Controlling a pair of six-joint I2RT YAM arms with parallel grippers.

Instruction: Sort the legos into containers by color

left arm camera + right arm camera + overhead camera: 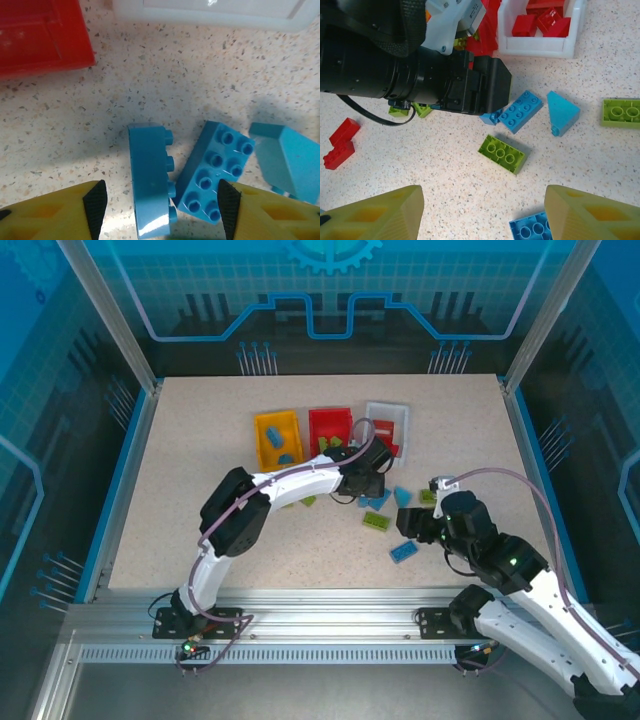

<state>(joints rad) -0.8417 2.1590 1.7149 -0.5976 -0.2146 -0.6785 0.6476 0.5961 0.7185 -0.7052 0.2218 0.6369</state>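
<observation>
My left gripper (161,205) stands open, low over the table (125,90), its pads (95,205) apart and gripping nothing. Between them lie two blue legos. One is a long brick (150,185) tipped on its side, with its studs toward my right finger. The other is a studs-up brick (215,172) resting against it; it lies close to the right pad, but I cannot tell whether they touch. Just outside that finger lies a blue sloped piece (287,160). Farther ahead, past a strip of bare table, the red bin (40,35) sits to the left and the white bin (215,12) to the right. The yellow bin (262,445) is left of the red one and has blue pieces in it.

My right gripper (484,210) is open too, fingers wide and nothing held. By its right fingertip lies a light blue brick (532,231). Just ahead is a lime green brick (502,153). Beyond that is the left arm's black wrist (395,70), standing over the blue pair. A red piece (340,142) lies off to the left and a second lime brick (621,112) off to the right. Farthest ahead is the white bin, with red legos inside.
</observation>
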